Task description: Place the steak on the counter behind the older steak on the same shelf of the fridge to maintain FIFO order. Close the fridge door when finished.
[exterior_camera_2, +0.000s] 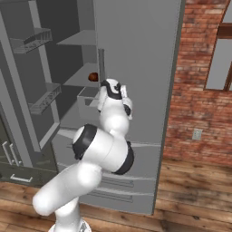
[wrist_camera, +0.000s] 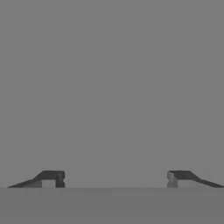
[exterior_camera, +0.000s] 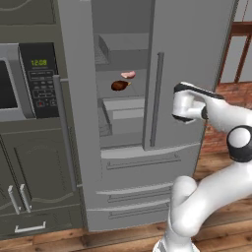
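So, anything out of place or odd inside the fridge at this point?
Nothing spilled or damaged. The pale pink steak lies behind the dark older steak on the same shelf, both flat. The one loose end is the fridge's left door, open. The gripper is open and empty, facing a plain grey surface.

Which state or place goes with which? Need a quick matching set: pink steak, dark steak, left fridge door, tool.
Things:
1. steak
2. older steak
3. left fridge door
4. tool

Places or states:
A. swung open
B. at the front of the shelf
C. fingers spread wide, holding nothing
D. toward the back of the shelf, behind the other meat

Pairs: 1-D, 2-B, 3-A, 4-C
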Available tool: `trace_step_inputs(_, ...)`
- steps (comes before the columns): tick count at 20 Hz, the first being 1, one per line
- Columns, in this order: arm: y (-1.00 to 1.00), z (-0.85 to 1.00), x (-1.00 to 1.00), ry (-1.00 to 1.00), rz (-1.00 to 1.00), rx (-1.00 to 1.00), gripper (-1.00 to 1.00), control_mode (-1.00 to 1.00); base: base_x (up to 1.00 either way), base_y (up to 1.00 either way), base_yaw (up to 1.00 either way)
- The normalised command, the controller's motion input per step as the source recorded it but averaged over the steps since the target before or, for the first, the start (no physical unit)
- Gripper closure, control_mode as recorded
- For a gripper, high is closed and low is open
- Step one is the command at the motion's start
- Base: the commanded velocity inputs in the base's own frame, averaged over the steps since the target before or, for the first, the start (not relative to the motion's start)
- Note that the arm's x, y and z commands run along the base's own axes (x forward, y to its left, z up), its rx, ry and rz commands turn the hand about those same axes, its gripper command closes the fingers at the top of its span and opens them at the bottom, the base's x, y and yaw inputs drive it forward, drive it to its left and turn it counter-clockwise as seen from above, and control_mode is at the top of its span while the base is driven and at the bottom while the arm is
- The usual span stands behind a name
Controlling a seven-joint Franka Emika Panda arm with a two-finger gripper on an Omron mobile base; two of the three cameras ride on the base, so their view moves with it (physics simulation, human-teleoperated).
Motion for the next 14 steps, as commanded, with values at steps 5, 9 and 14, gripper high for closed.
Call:
trace_step_inputs(5, 0.00, 0.00, 0.04, 0.10, -0.23, 0.00, -1.00, -1.00, 0.00, 0.00, 0.00)
trace_step_inputs(9, -0.20, 0.28, -0.29, 0.06, -0.12, 0.00, -1.00, -1.00, 0.00, 0.00, 0.00)
trace_step_inputs(14, -0.31, 0.92, -0.93, 0.10, -0.01, 0.00, -1.00, -1.00, 0.00, 0.00, 0.00)
